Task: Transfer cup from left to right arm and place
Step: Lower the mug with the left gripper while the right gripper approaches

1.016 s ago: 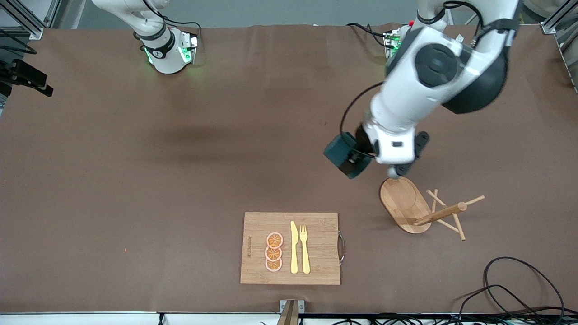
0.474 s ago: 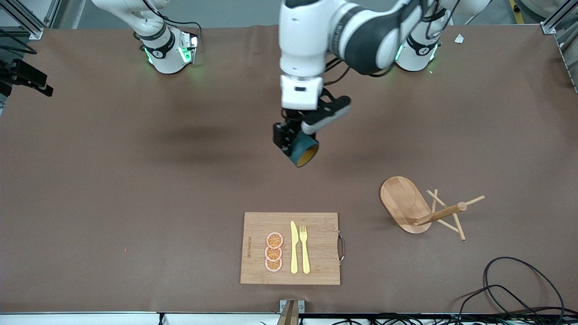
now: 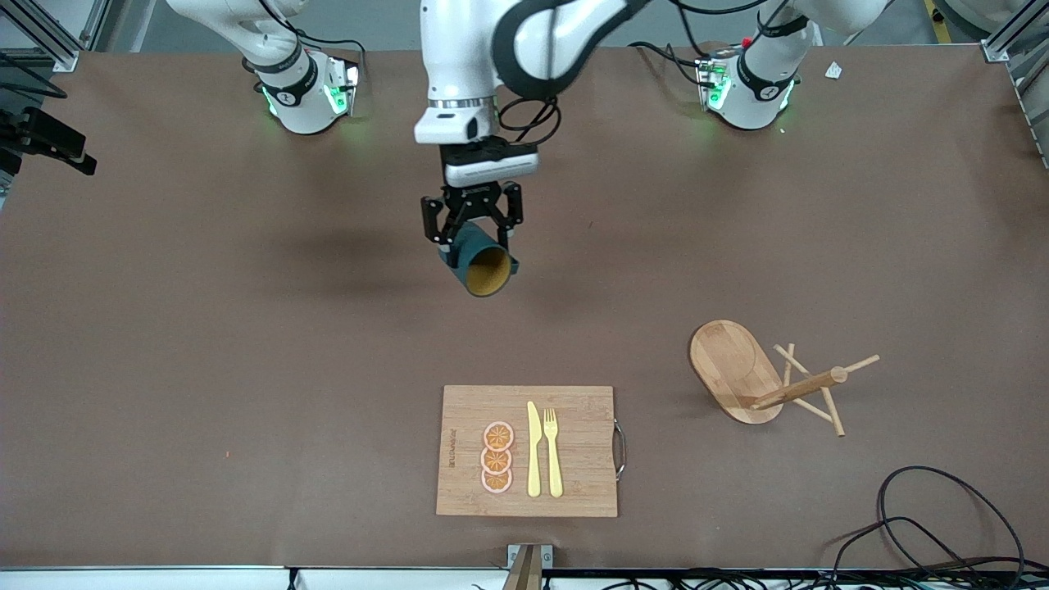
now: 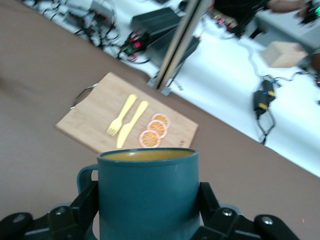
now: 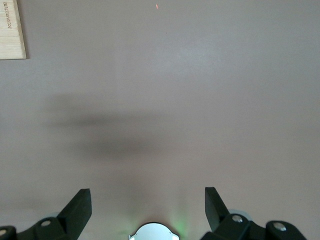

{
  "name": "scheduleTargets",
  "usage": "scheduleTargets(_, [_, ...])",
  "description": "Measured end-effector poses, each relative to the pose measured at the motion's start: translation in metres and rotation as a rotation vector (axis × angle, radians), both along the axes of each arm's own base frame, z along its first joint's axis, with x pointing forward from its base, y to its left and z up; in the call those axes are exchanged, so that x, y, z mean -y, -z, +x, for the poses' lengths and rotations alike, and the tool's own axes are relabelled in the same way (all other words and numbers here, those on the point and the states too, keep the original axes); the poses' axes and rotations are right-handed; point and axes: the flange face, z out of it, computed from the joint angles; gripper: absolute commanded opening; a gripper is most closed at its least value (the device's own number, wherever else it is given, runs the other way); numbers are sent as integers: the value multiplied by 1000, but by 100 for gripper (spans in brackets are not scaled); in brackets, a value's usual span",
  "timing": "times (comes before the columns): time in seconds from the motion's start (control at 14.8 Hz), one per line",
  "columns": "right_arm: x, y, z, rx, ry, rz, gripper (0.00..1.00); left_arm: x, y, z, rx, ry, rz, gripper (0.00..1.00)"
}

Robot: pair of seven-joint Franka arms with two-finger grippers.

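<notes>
Front view: the left gripper (image 3: 473, 235) is clamped on the dark teal cup with the mustard-yellow inside (image 3: 478, 264), held tilted in the air over the brown table (image 3: 205, 328). Pick-up is judged done — handover and placing remain, since the right gripper (image 5: 148, 206) waits spread wide and empty over bare tabletop.

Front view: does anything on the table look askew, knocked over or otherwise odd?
No: the wooden mug stand toward the left arm's end stands upright, base flat on the table and pegs up in the air. The cutting board looks tidy. The left gripper holds the cup tilted above the table; the right gripper waits open.
</notes>
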Motion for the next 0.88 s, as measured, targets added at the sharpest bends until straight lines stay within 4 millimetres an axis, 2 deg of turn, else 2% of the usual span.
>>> scheduleTargets(0.2, [0,0,0,0,0,0,100,34,50,-41,146,80,45,55])
scheduleTargets(0.41, [0,0,0,0,0,0,100,53,114,-72,275,149,150,54])
scheduleTargets(0.61, [0,0,0,0,1,0,100,62,173,-94,384,216,251,54])
scheduleTargets(0.88, [0,0,0,0,1,0,100,61,236,-108,524,255,307,53])
